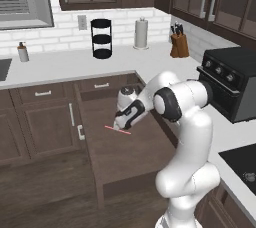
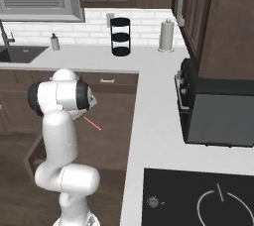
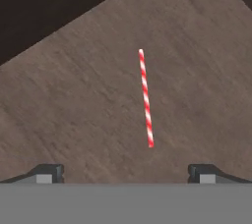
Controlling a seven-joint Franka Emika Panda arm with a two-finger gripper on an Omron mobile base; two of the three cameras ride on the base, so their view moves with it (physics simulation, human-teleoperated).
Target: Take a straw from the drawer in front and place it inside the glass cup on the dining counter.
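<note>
The claw (image 3: 126,174) hangs released, tips spread wide, above the pulled-out drawer (image 1: 125,157); nothing sits between the tips; the straw (image 3: 145,98), striped red and white, lies flat on the drawer's brown floor just ahead of them, untouched; beyond, a white worktop (image 1: 60,64) carries a black tiered rack (image 1: 101,38).
</note>
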